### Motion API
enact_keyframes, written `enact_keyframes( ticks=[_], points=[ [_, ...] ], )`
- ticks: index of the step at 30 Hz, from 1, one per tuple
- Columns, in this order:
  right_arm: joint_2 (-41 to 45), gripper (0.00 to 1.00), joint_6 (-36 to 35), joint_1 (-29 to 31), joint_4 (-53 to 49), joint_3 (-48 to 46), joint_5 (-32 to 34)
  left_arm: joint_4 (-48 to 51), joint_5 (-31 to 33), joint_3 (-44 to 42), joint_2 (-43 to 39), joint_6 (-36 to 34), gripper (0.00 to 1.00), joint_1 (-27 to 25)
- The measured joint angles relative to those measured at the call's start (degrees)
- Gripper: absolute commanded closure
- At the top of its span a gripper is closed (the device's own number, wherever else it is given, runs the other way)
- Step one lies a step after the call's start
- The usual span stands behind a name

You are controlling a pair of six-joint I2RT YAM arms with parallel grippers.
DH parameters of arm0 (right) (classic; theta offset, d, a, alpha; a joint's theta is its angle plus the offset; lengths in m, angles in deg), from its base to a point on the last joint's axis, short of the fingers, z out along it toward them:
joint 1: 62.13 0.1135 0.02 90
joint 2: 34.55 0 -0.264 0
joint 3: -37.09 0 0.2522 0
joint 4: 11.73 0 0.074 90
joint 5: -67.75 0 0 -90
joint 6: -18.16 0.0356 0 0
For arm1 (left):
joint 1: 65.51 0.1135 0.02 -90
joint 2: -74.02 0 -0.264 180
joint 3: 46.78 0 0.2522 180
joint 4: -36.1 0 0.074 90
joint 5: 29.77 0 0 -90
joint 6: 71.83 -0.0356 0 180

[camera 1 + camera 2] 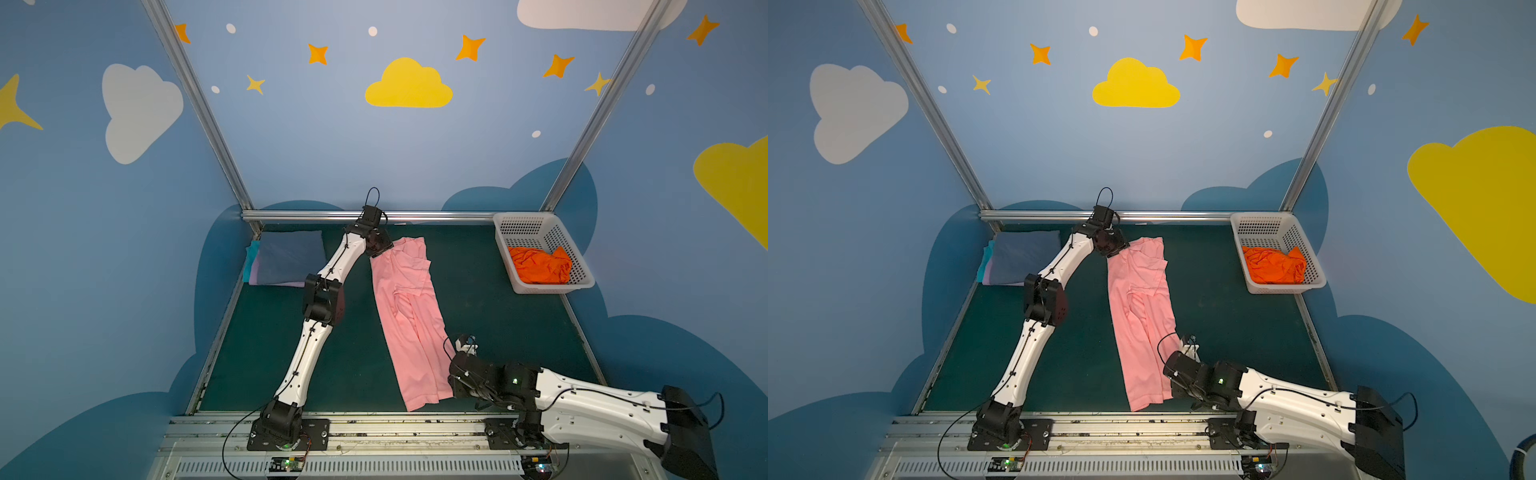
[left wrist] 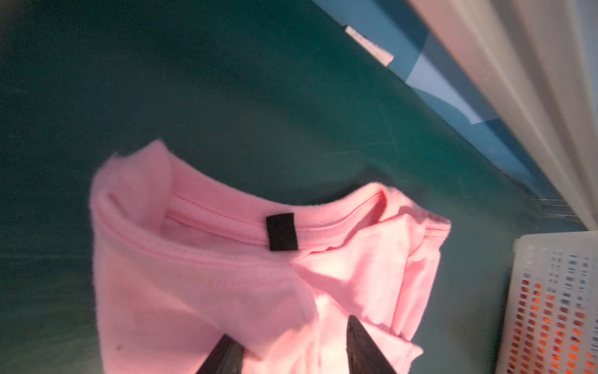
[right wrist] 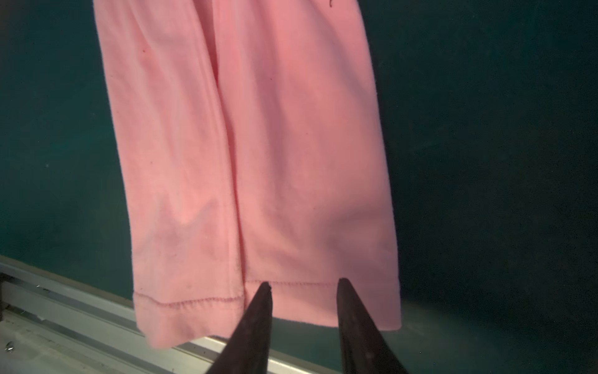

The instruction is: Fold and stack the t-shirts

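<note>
Step in hand: I judge it to be the cross fold of the pink tee [image 1: 409, 316], which already lies narrowed to a long strip with the sleeves turned in
Tee position: flat on the mat [image 1: 478, 291] at mid-table, slightly slanted, collar at the far end, hem [image 3: 194, 301] at the near rail [image 3: 64, 291]
Left side: the left gripper [image 2: 289, 330] hangs over the collar end, near the neck label [image 2: 281, 231]; fingers apart, no cloth pinched between them
Right side: the right gripper [image 3: 304, 281] sits at the hem with its tips over the stitch line; fingers apart, not clamped on the cloth
Stack: [image 1: 286, 257] far left corner, slate-blue on top of lavender and teal, well apart from the pink tee
Basket: [image 1: 577, 286] far right corner, with the orange tee [image 1: 540, 266] crumpled inside, not yet folded
Grip: I pinch every layer at one end, close to an edge, so that no inner layer slides out
Fold: I lift just clear of the mat and carry the gripped end straight along the strip, edge onto edge
Risk: the turned-in sleeve near the collar looks loose; in my judgement a fast lift may flip it open
Check: I square the slant before the fold, or the packet sits crooked on the stack
</note>
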Motion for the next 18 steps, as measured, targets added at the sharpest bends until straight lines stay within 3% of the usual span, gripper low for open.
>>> enact_keyframes(
  ticks=[5, 9, 12, 18],
  points=[
    [-7.6, 0.67, 0.4, -0.4, 0.8, 0.9, 0.9, -1.0, -3.6, 0.8, -0.1, 1.4, 0.61, 0.0],
    [-8.0, 0.83, 0.3, -3.2, 0.1, 2.2, 1.6, 1.1, -4.2, -1.6, -3.1, 0.7, 0.68, -1.0],
    [-7.9, 0.95, 0.3, -7.6, -0.8, 2.5, 1.5, 2.2, -2.2, -12.8, -12.9, -0.3, 0.76, -2.8],
    [-8.6, 1.00, 0.2, -9.9, -3.9, 2.5, 1.0, -2.6, 4.4, -40.1, -36.0, -0.2, 0.87, -7.5]
  ],
)
